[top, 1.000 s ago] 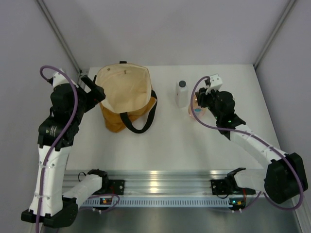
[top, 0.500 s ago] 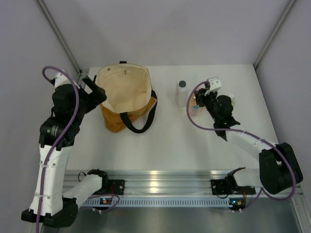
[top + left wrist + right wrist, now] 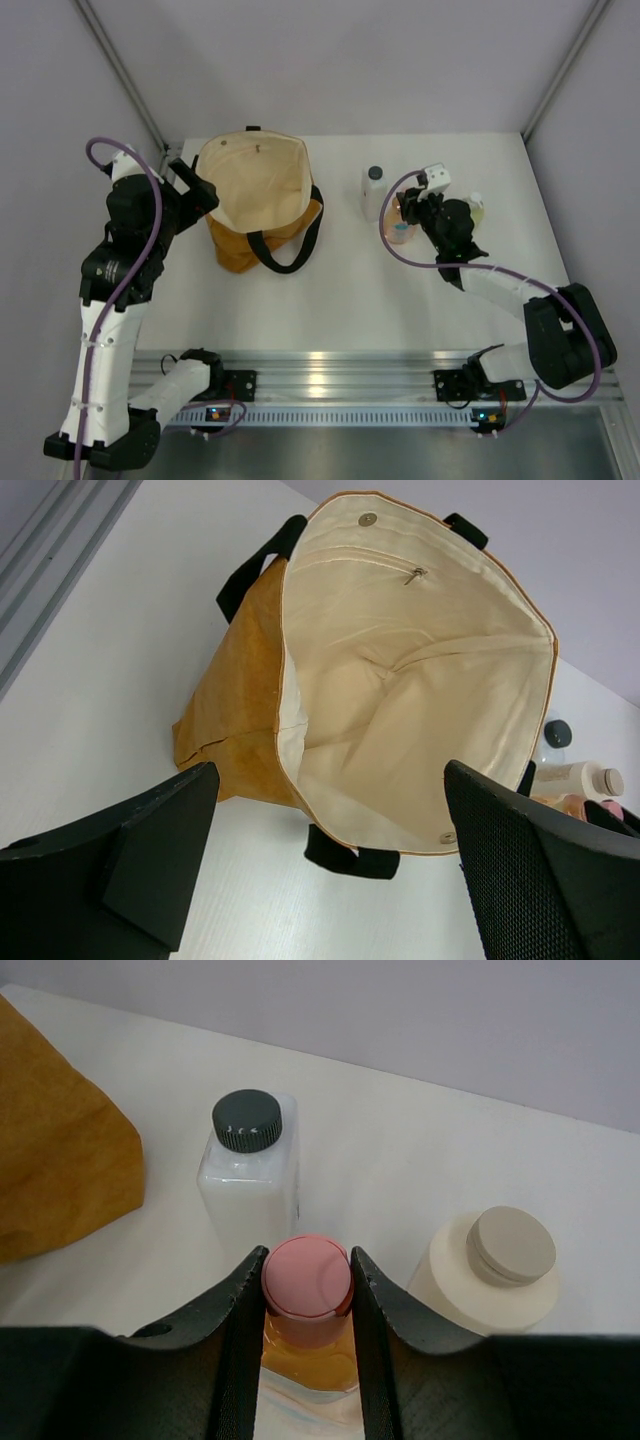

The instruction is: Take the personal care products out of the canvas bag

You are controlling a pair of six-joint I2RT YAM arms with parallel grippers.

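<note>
The personal care products in view are three small bottles, grouped on the white table (image 3: 350,290) to the right of the canvas bag (image 3: 238,252) and well apart from it. We cannot read a brand, label or any writing on them in any view.

1. The white bottle (image 3: 250,1185) has a squarish, milky translucent body and a dark, ribbed screw cap. It stands upright, farthest from the arms.
2. The orange-pink bottle (image 3: 305,1335) has a smooth, round pink cap. It is upright, just in front of the white bottle.
3. The cream bottle (image 3: 495,1275) is round and squat with a flat beige cap. It stands to the right of the orange-pink bottle.

The right gripper (image 3: 306,1260) is closed on the orange-pink bottle, one black finger on each side of the pink cap. We cannot tell whether the bottle's base rests on the table.

The canvas bag stands with its mouth wide open. The outside is mustard-tan, the lining (image 3: 400,710) cream and creased. Black strap handles (image 3: 350,858) hang over both sides. We note a metal snap (image 3: 367,520) at the far rim, a second snap (image 3: 447,837) at the near rim, and a zip pull (image 3: 413,576) on an inner pocket.

The left gripper (image 3: 195,185) is at the bag's left rim, its fingers spread fully apart and holding nothing.
</note>
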